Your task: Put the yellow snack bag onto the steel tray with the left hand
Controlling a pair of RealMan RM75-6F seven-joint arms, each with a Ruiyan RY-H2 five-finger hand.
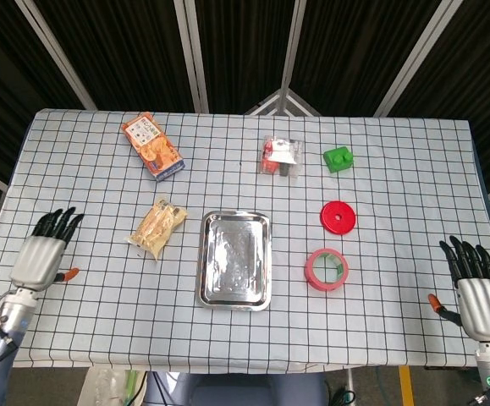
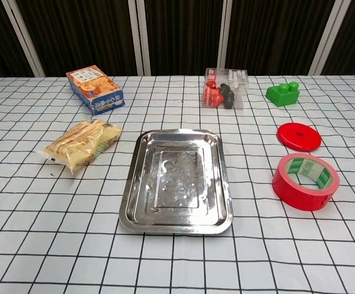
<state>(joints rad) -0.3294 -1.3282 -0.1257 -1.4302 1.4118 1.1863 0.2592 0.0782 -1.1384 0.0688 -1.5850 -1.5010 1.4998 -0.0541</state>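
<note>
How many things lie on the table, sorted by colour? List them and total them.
Red: 2, tape roll and disc
Green: 1, block
Yellow: 1, snack bag
Orange: 1, box
Steel: 1, tray
Clear: 1, packet of red and dark pieces
Total: 7

Steel tray [image 2: 176, 184] is shiny, smudged metal; yellow snack bag [image 2: 79, 144] is crinkly glossy plastic; worktop [image 2: 36, 245] wears matt checked cloth; my fingers [image 1: 57, 223] look matt black.
</note>
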